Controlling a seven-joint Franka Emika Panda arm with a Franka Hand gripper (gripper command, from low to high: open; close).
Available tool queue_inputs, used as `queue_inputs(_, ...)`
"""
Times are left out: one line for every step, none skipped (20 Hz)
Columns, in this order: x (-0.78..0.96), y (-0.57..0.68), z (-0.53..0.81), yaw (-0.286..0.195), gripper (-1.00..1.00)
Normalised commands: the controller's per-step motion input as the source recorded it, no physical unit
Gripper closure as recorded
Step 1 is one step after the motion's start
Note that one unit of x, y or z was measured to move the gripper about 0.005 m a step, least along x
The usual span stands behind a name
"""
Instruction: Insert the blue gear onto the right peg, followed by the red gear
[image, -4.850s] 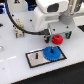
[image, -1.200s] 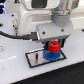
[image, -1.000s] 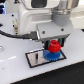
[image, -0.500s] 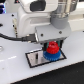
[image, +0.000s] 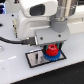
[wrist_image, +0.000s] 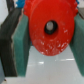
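The red gear (image: 51, 50) sits between my gripper's (image: 52, 48) two fingers, directly above the blue gear (image: 48, 57). The blue gear lies flat on the right part of the black-framed grey base plate (image: 32, 60), its rim showing below the red one. The right peg is hidden by the gears except for its tip, which shows in the red gear's hole in the wrist view. In the wrist view the red gear (wrist_image: 40, 20) fills the gap between the two grey-green pads (wrist_image: 20, 47) of the gripper (wrist_image: 48, 42), which is shut on it. Its hub hole is dark.
A black cable (image: 15, 40) runs from the exterior view's left to the arm. The white arm body (image: 37, 20) hangs over the far side of the plate. A white table (image: 15, 70) surrounds the plate.
The gripper has come down with the red gear, from a little above the blue gear to close over it. The blue gear and the plate have not moved.
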Motion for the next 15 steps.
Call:
queue_inputs(0.15,-0.03,-0.16,0.000,1.00)
queue_inputs(0.14,-0.02,-0.15,0.000,1.00)
queue_inputs(0.14,-0.03,-0.15,0.000,1.00)
queue_inputs(0.06,-0.04,-0.11,0.000,-1.00)
queue_inputs(0.03,-0.02,-0.01,0.000,-1.00)
queue_inputs(0.01,0.01,0.13,0.000,-1.00)
queue_inputs(0.01,0.05,0.24,0.000,-1.00)
queue_inputs(0.00,0.09,0.34,0.000,-1.00)
queue_inputs(0.00,0.05,0.25,0.000,-1.00)
queue_inputs(0.00,0.06,0.38,0.000,-1.00)
queue_inputs(0.00,0.05,0.47,0.000,-1.00)
queue_inputs(0.00,0.06,0.61,0.000,-1.00)
queue_inputs(0.00,0.07,0.70,0.000,-1.00)
queue_inputs(0.00,0.06,0.76,0.000,-1.00)
queue_inputs(-0.01,0.02,0.72,0.000,-1.00)
